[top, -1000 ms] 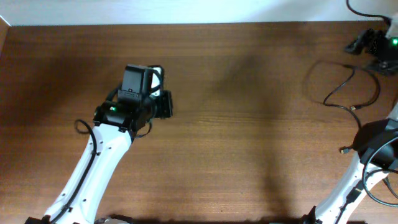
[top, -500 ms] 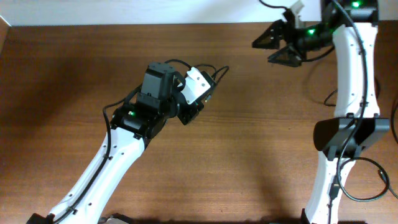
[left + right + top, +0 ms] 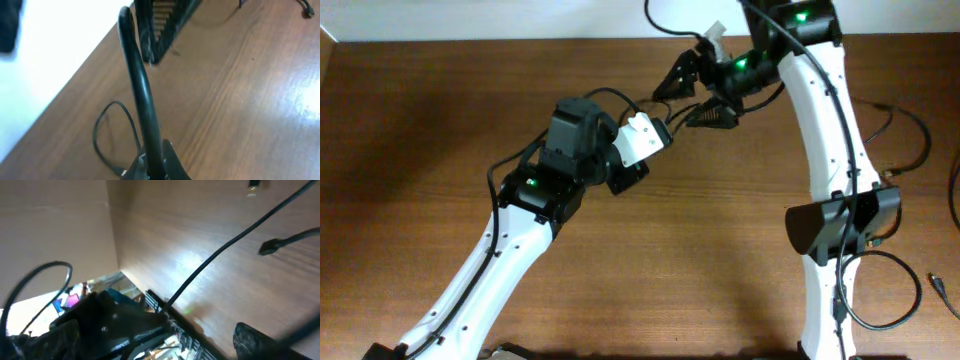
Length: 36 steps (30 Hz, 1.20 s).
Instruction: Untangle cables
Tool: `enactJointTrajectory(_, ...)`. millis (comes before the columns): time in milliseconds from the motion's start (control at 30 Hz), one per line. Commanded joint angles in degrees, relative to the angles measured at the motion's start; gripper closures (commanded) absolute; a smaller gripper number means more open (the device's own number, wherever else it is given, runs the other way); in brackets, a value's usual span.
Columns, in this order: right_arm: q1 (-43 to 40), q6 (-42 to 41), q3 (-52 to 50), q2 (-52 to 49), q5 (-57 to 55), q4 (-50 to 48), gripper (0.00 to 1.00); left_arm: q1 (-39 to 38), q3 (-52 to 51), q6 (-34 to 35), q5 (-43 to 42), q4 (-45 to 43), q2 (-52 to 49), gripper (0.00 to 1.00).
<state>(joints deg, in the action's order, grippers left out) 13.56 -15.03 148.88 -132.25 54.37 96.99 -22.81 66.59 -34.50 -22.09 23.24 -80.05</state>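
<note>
**A:** How much room is there on the left side?

**B:** A lot. The wooden worktop [image 3: 410,130] is open from its left edge across to the left arm [image 3: 490,260]. That arm comes up from the near edge and slants toward the middle. The far left corner and the near left corner are both open wood.

**A:** And the left gripper?

**B:** The left gripper [image 3: 663,126] sits a little behind the worktop's middle, toward the far edge. It is clamped tight on a black cable [image 3: 142,95]. In the left wrist view the cable rises from the closed fingertips and curves over at its top. There it is beside a ribbed finger pad [image 3: 159,22] of the other arm, and I cannot tell whether they touch. Under it, a thin cable loop [image 3: 102,132] hangs in the air above the wood.

**A:** What about the right gripper?

**B:** The right gripper [image 3: 676,106] is just beside the left one, nearer the far edge, and points at it almost tip to tip. Its jaws are spread wide and grip nothing. The right arm [image 3: 820,150] stands up from the near edge, right of the middle, and arches back over the far edge. Between the two arms, toward the near edge, there is a broad stretch of open wood.

**A:** And further right?

**B:** Only a narrow strip separates the right arm from the right edge. The loose cables [image 3: 925,138] lie there, toward the far right corner and well apart from both grippers.
</note>
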Motion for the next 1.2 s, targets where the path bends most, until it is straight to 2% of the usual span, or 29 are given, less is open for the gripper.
enactJointTrajectory(0,1.51,-0.50,-0.26,0.09,0.59,-0.13,0.32,0.02,0.22,-1.11,-0.61,-1.11,0.61,1.00)
enactJointTrajectory(33,1.60,-0.50,-0.26,0.09,0.15,-0.13,0.44,0.02,0.22,-1.11,-0.61,-1.09,0.61,1.00)
enactJointTrajectory(67,1.57,-0.52,-0.26,0.09,-0.52,-0.11,0.64,0.02,0.22,-1.09,-0.63,-1.05,0.61,1.00)
enactJointTrajectory(100,1.57,-0.52,-0.26,0.09,-1.07,-0.11,0.76,-0.09,0.22,-1.07,-0.63,-1.05,0.61,1.00)
enactJointTrajectory(167,1.57,-0.52,-0.26,0.09,-1.07,-0.13,0.93,-0.48,0.22,-1.09,-0.66,-1.07,0.61,1.00)
enactJointTrajectory(267,1.57,-0.52,-0.26,0.09,-3.19,-0.35,0.96,-0.79,0.22,-0.83,-0.63,-1.05,0.61,0.99)
enactJointTrajectory(333,1.55,-0.52,-0.26,0.09,-5.42,-0.35,0.96,-0.79,0.22,-0.66,-0.87,-0.98,0.61,0.90)
enactJointTrajectory(367,1.36,-0.52,-0.26,0.09,-5.53,-0.35,0.96,-0.79,0.22,-0.66,-0.87,-0.94,0.61,0.71)
enactJointTrajectory(400,1.03,-0.52,-0.26,0.09,-5.53,-0.52,0.96,-0.79,0.22,-0.66,-0.87,-0.87,0.61,0.18)
enactJointTrajectory(433,0.63,-0.52,-0.26,0.09,-5.55,-1.07,0.96,-0.79,0.22,0.02,-0.87,-0.87,0.63,0.01)
enactJointTrajectory(567,-3.91,-0.72,-0.26,0.09,-5.55,-5.79,0.96,-0.79,0.22,6.54,-0.87,-0.90,0.63,0.01)
enactJointTrajectory(667,-11.19,-5.14,-0.26,0.09,-5.55,-10.03,0.96,-0.79,0.22,9.22,-0.85,-0.39,0.63,0.01)
enactJointTrajectory(933,-34.67,-6.54,-0.26,0.09,-5.57,-24.39,0.96,-0.79,0.22,9.38,-0.81,2.82,0.63,0.01)
enactJointTrajectory(1100,-44.61,-7.82,-0.26,0.09,-5.60,-26.34,0.96,-0.79,0.22,9.38,-0.81,2.97,0.63,0.01)
enactJointTrajectory(1167,-46.18,-7.78,-0.26,0.09,-5.86,-26.40,0.96,-0.79,0.22,9.38,-0.81,2.97,0.63,0.01)
